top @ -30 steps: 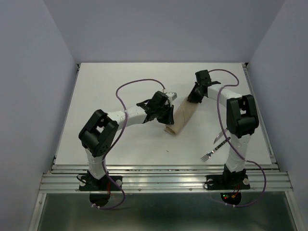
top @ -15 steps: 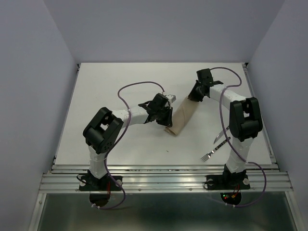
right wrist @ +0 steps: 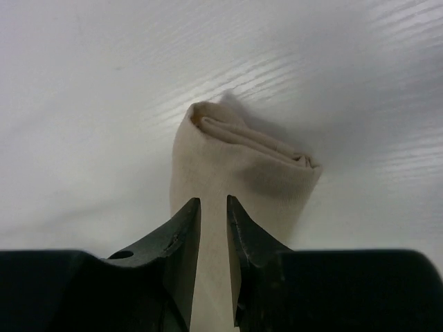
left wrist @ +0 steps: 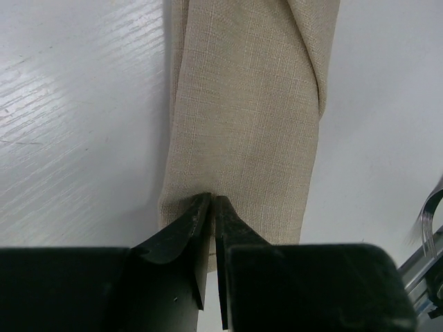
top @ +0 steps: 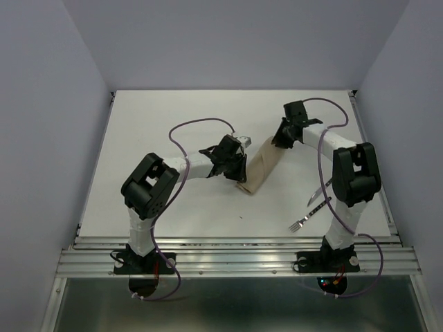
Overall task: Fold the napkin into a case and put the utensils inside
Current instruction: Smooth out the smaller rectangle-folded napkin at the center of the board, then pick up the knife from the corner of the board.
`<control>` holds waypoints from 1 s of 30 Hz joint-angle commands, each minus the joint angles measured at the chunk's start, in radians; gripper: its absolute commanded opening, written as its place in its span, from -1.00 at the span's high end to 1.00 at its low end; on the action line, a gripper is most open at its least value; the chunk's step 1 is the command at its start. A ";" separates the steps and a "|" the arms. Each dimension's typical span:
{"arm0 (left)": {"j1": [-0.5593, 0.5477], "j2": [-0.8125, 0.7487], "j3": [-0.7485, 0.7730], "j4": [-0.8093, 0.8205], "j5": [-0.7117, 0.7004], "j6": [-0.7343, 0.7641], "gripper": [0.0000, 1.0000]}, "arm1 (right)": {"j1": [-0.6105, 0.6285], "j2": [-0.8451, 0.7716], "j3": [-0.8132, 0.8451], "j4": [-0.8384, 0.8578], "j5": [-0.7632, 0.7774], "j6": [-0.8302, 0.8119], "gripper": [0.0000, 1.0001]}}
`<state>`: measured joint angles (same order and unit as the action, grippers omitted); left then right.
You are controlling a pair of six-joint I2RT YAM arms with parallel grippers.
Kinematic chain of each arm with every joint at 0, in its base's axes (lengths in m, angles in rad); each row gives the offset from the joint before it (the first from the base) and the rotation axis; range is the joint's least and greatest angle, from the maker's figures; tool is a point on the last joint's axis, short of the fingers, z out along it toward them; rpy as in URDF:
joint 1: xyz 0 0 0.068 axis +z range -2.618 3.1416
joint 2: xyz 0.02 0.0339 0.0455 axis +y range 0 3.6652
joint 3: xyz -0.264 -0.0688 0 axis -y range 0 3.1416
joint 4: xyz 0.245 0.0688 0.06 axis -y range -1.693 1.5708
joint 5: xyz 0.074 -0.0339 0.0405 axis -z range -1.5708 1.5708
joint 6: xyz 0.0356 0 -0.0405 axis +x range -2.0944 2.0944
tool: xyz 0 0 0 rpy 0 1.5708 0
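Left pincer (left wrist: 211, 200) nips the near end of the case (left wrist: 242, 124), and right pincer (right wrist: 213, 204) is parted just above its far end. Fork (top: 299, 223) and knife (top: 320, 197) lie on the bench (top: 173, 117), well apart from it.

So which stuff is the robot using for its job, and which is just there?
For the job:
folded napkin, pinched at its near end by the left gripper
fork
knife

Just there:
purple cables
metal rail at the table's near edge
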<state>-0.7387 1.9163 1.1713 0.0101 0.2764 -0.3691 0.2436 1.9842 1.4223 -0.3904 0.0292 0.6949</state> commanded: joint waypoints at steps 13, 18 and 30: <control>-0.047 -0.252 -0.062 0.002 -0.016 -0.080 0.52 | 0.006 -0.544 -0.365 -0.050 0.035 -0.084 0.33; -0.042 -0.166 -0.087 0.042 -0.029 -0.073 0.53 | 0.006 -0.578 -0.434 -0.070 0.063 -0.083 0.32; -0.031 0.001 -0.021 0.010 -0.049 -0.102 0.61 | -0.003 -0.679 -0.556 -0.185 0.225 -0.045 -0.20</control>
<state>-0.7719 1.9099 1.1362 0.0555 0.2684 -0.4660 0.2436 1.3373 0.8791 -0.5327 0.1699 0.6262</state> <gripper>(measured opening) 0.199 0.592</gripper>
